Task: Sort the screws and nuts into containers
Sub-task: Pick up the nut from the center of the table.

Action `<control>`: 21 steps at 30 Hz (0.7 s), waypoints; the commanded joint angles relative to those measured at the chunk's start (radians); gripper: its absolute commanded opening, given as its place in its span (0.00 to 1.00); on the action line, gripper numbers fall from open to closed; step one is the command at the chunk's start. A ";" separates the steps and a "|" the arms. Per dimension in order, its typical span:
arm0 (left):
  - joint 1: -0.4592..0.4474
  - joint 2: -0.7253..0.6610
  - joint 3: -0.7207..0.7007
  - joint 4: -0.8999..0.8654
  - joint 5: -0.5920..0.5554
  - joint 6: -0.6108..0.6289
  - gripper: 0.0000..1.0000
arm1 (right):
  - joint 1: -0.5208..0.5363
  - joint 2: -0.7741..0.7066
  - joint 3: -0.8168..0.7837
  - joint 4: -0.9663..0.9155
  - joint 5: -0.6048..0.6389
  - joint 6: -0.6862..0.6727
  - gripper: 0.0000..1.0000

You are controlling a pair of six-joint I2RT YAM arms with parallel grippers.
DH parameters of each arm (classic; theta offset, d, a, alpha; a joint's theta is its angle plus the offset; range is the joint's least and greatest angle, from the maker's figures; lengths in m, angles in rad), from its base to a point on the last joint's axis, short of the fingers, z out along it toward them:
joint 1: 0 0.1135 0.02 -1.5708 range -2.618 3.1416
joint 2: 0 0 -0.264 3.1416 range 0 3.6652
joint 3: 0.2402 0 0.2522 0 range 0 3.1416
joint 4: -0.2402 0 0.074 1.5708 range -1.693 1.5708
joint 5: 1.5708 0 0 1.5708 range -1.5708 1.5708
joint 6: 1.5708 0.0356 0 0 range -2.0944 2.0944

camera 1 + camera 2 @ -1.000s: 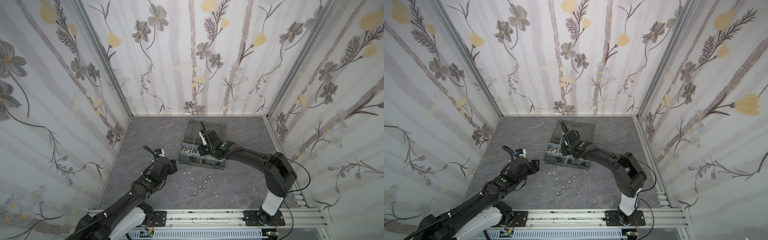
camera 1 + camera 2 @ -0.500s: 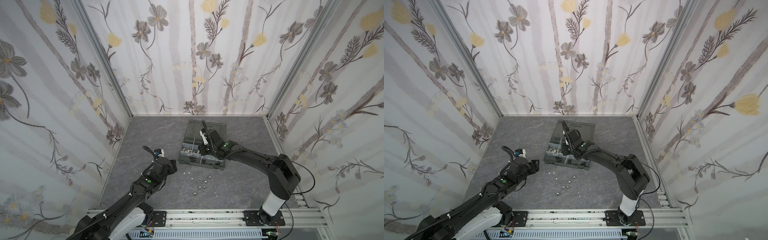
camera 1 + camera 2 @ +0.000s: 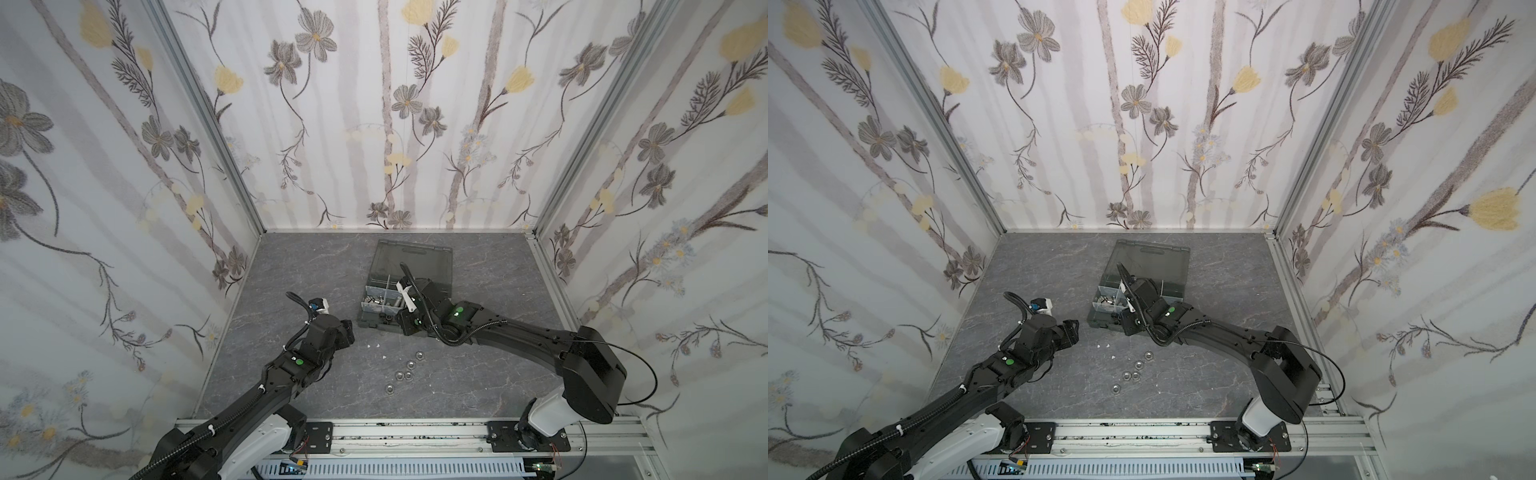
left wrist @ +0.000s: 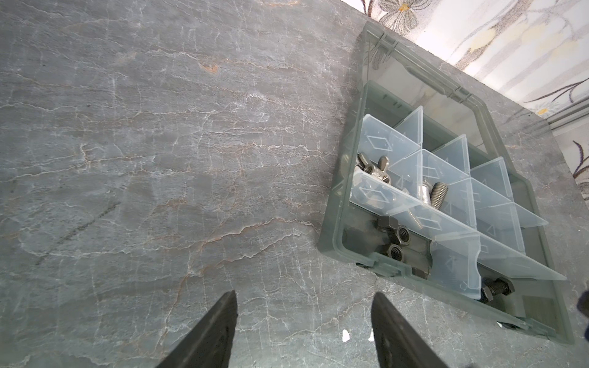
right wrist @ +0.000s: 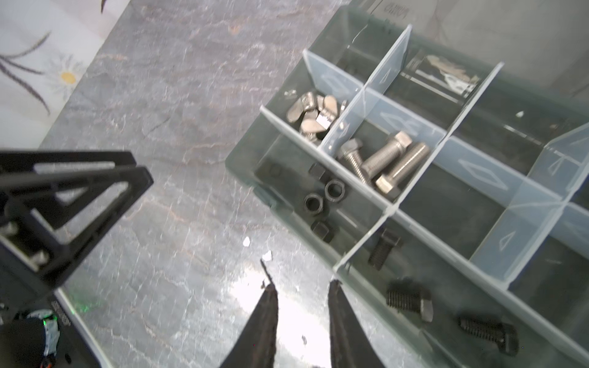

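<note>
The dark grey organiser case (image 3: pixel 371 322) stands open at the back middle of the table. Its containers (image 5: pixel 424 204) hold silver screws (image 5: pixel 384 162), black nuts (image 5: pixel 325 197) and black screws (image 5: pixel 411 301). Several silver nuts (image 3: pixel 409 365) lie loose on the table in front of the case, seen in both top views (image 3: pixel 1137 365). My right gripper (image 5: pixel 302 286) hangs over bare table just outside the case's front edge, narrowly open with nothing between its fingers. My left gripper (image 4: pixel 304 302) is open and empty over the table, left of the case (image 4: pixel 331 242).
The smoky lid (image 3: pixel 411 259) lies flat behind the case. One container holds silver wing nuts (image 5: pixel 314 111). Tiny white flecks (image 3: pixel 372 345) dot the table between the two grippers. Papered walls close in three sides, and a metal rail (image 3: pixel 415 432) runs along the front.
My right arm has drawn back from above the case toward the front right, bringing its gripper down to the case's front edge. The left arm has stayed put.
</note>
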 commanded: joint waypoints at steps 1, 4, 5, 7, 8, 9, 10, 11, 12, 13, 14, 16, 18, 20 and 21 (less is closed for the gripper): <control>0.001 0.002 -0.005 0.017 -0.012 -0.007 0.69 | 0.040 -0.040 -0.056 -0.008 0.048 0.053 0.29; 0.000 0.003 -0.009 0.019 -0.017 -0.010 0.69 | 0.070 -0.083 -0.131 -0.008 0.060 0.095 0.32; 0.000 0.004 -0.010 0.019 -0.017 -0.011 0.69 | 0.074 -0.097 -0.158 -0.001 0.058 0.107 0.33; 0.001 0.007 -0.011 0.021 -0.015 -0.013 0.69 | 0.075 -0.108 -0.209 0.021 0.053 0.129 0.33; 0.000 0.008 -0.011 0.020 -0.014 -0.013 0.69 | 0.075 -0.136 -0.230 0.030 0.053 0.136 0.34; 0.000 0.008 -0.013 0.021 -0.013 -0.014 0.69 | 0.074 -0.142 -0.245 0.037 0.054 0.143 0.35; 0.001 0.007 -0.013 0.021 -0.012 -0.016 0.69 | 0.075 -0.139 -0.255 0.040 0.057 0.149 0.36; 0.001 0.007 -0.016 0.022 -0.010 -0.019 0.69 | 0.076 -0.135 -0.263 0.042 0.057 0.153 0.38; 0.001 0.005 -0.017 0.022 -0.009 -0.022 0.69 | 0.076 -0.129 -0.269 0.046 0.057 0.154 0.39; 0.001 0.004 -0.020 0.022 -0.008 -0.025 0.69 | 0.076 -0.122 -0.273 0.052 0.055 0.157 0.40; 0.000 0.002 -0.023 0.022 -0.006 -0.030 0.69 | 0.076 -0.122 -0.275 0.055 0.052 0.156 0.41; 0.001 -0.003 -0.031 0.022 -0.002 -0.038 0.69 | 0.076 -0.084 -0.273 0.058 0.053 0.157 0.42; 0.001 -0.010 -0.037 0.022 0.000 -0.044 0.69 | 0.076 -0.067 -0.269 0.056 0.061 0.156 0.43; 0.000 -0.019 -0.042 0.022 0.000 -0.048 0.69 | 0.076 -0.050 -0.264 0.051 0.068 0.159 0.43; 0.001 -0.022 -0.043 0.022 0.000 -0.049 0.69 | 0.076 -0.043 -0.263 0.047 0.072 0.160 0.43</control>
